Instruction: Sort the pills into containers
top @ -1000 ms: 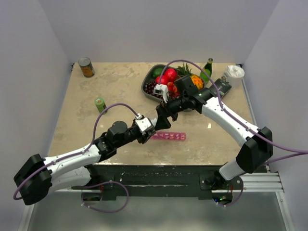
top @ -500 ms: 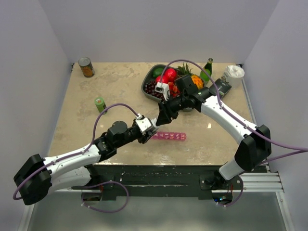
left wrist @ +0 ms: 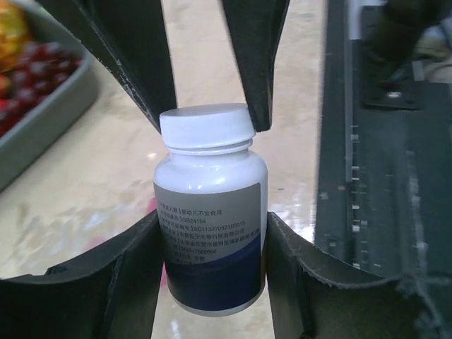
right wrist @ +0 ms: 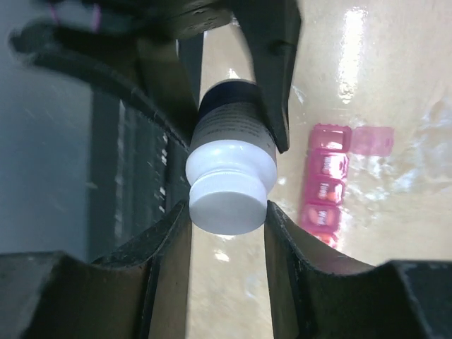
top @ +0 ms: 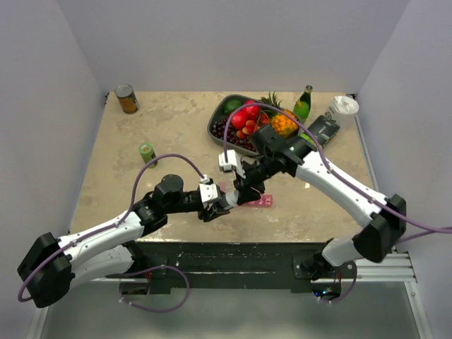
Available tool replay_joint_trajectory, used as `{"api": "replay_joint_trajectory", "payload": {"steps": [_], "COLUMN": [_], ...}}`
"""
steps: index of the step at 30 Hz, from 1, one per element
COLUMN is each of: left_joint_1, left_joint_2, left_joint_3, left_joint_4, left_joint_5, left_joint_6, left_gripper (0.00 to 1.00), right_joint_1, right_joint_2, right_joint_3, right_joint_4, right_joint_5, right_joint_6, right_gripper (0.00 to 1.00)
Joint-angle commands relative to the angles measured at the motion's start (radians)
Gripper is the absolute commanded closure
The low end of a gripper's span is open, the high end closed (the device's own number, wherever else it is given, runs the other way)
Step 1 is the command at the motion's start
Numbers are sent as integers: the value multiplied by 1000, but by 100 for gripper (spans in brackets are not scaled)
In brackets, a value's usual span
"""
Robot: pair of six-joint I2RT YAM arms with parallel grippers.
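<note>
Little seems done so far: the left hand (left wrist: 212, 263) clasps the pill bottle (left wrist: 210, 212) by its body, the right hand (right wrist: 227, 236) pinches its white cap (right wrist: 227, 203), not yet off, and the pink containers (right wrist: 326, 185) lie on the desk (top: 176, 127) close by, awaiting pills.

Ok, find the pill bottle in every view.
Top external: bottle low in the middle, just left of the pink strip.
Left wrist: bottle at centre, cap up.
Right wrist: bottle at centre, cap toward the camera.
Shared landmark: the pink strip, also right of the bottle in the right wrist view.
</note>
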Motion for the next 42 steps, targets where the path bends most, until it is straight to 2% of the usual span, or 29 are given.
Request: {"api": "replay_joint_trajectory", "payload": {"steps": [1, 4, 6, 8, 10, 12, 15, 19, 21, 24, 29, 32, 37, 40, 42], "left_joint_1": [18, 19, 22, 22, 19, 18, -4, -39, -51, -59, -67, -68, -67, -67, -67], "left_joint_2": [52, 86, 97, 101, 88, 66, 15, 6, 17, 38, 61, 67, 69, 71, 69], "left_joint_3": [80, 77, 79, 80, 80, 82, 62, 65, 74, 80, 85, 86, 82, 83, 80], "left_joint_4": [40, 92, 106, 115, 98, 69, 61, 66, 72, 86, 104, 104, 117, 117, 114], "left_joint_5": [311, 332, 313, 282, 187, 97, -9, -128, -170, -192, -211, -224, -235, -244, -254], "left_joint_6": [1, -50, -69, -79, -82, -69, -46, -32, -29, -29, -41, -41, -40, -44, -43], "left_gripper": [100, 100, 100, 100, 100, 100, 100, 100, 100, 100, 100, 100, 100, 100, 100], "right_joint_1": [106, 106, 108, 108, 102, 53, -61, -108, -108, -108, -105, -92, -72, -58, -50], "right_joint_2": [-168, -174, -180, -179, -171, -169, -169, -148, -146, -136, -107, -103, -71, -62, -54], "right_joint_3": [-61, -62, -61, -54, -28, -2, 2, -31, -74, -91, -97, -114, -128, -120, -111], "right_joint_4": [38, 70, 82, 79, 49, 20, 47, 145, 241, 300, 312, 319, 302, 289, 277], "right_joint_5": [129, 186, 182, 171, 154, 116, -34, -110, -95, -15, 13, 83, 85, 65, 34], "right_joint_6": [-314, -303, -279, -224, -169, -141, 26, 304, 490, 636, 668, 659, 642, 625, 608], "right_gripper": [91, 89, 82, 40, 7, 1, 1, 1, 1, 1, 4, 9, 16, 29, 47]}}
